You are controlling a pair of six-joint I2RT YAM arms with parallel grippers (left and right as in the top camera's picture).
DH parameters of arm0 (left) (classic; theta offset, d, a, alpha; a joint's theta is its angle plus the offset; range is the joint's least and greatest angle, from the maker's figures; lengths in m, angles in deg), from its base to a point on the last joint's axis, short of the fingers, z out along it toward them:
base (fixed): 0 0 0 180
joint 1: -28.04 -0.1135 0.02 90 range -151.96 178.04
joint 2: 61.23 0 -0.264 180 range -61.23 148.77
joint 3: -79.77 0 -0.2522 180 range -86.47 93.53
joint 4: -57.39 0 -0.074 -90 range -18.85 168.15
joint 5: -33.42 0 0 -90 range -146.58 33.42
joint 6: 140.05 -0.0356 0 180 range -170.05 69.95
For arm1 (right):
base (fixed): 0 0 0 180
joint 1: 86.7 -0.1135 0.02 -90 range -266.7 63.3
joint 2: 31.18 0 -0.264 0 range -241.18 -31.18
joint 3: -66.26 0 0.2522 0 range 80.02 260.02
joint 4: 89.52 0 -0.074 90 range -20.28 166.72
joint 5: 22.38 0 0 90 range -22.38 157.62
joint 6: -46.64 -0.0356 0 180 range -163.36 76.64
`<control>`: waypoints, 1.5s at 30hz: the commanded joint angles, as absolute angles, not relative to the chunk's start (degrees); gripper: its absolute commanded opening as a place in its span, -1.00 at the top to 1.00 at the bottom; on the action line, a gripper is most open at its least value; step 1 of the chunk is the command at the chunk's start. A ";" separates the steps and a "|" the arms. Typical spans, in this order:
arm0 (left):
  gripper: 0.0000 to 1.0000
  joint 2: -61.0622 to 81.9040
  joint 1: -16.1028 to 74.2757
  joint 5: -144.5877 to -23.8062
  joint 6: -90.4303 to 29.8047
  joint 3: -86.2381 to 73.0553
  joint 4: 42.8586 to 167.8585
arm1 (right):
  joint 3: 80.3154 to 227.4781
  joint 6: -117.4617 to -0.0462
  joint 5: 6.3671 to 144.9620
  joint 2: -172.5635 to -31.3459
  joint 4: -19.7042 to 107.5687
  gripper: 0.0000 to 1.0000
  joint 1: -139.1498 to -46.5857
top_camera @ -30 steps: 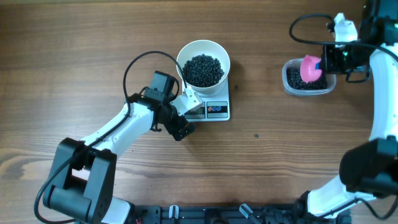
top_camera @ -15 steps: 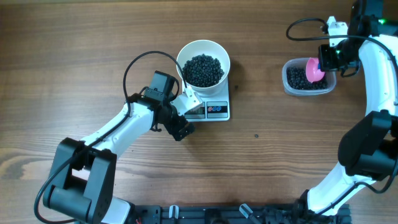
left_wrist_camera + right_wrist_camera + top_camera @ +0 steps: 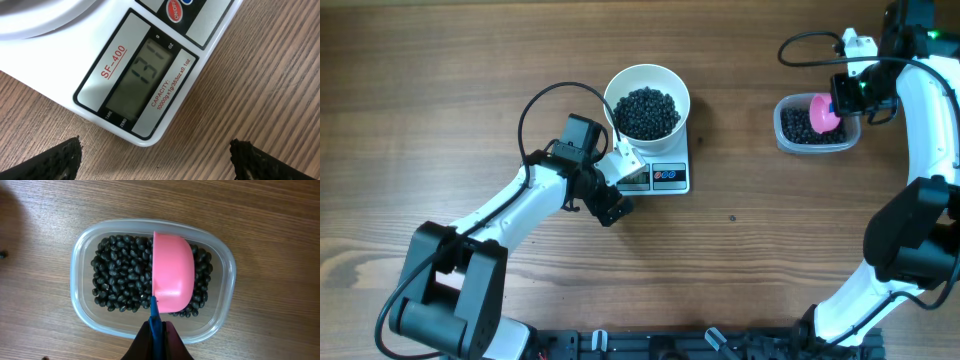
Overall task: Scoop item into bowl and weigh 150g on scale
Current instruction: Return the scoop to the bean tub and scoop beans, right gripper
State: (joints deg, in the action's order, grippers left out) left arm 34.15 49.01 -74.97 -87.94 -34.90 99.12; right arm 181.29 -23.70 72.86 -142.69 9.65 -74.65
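- Bowl [image 3: 647, 76]: round, deep, smooth white; we find it on the rear of the scale [image 3: 670, 180].
- Item [image 3: 647, 112]: small glossy black rounds, heaped in the bowl; more lie in a clear rounded plastic tub [image 3: 80, 270] on the wood-grain tabletop [image 3: 770, 230].
- Left fingers [image 3: 60, 160]: spread wide, empty; arm bent low, wrist facing the grey display [image 3: 135, 75].
- Right fingers [image 3: 140, 350]: clamped on the blue handle [image 3: 155, 311] of a pink scoop [image 3: 172, 275] over the tub.
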 commanded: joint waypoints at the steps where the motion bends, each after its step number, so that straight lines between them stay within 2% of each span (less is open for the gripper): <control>1: -1.00 34.58 49.03 -76.07 -88.83 -35.16 98.97 | 180.77 -22.54 80.68 -143.49 9.89 0.91 -74.63; 6: -1.00 34.58 49.05 -76.07 -88.86 -35.16 98.97 | 180.77 -24.02 83.54 -143.49 6.83 0.91 -74.78; 11: -1.00 34.58 49.03 -76.07 -88.83 -35.16 98.97 | 180.77 -21.90 74.80 -143.49 5.82 0.92 -74.78; 15: -1.00 34.58 49.03 -76.07 -88.83 -35.16 98.97 | 180.77 -19.46 73.45 -143.49 10.06 0.91 -74.74; 21: -1.00 34.58 49.03 -76.07 -88.83 -35.16 98.97 | 180.40 -19.54 82.89 -143.49 5.96 0.91 -75.09; 29: -1.00 34.58 49.05 -76.07 -88.83 -35.16 98.97 | 174.89 -21.38 68.83 -143.49 11.35 0.91 -75.22; 38: -1.00 34.58 49.05 -76.07 -88.83 -35.16 98.97 | 174.87 -22.60 90.32 -143.49 11.09 0.91 -75.22; 45: -0.99 34.58 49.05 -76.07 -88.83 -35.16 98.97 | 174.89 -25.77 84.13 -143.47 11.03 0.91 -72.92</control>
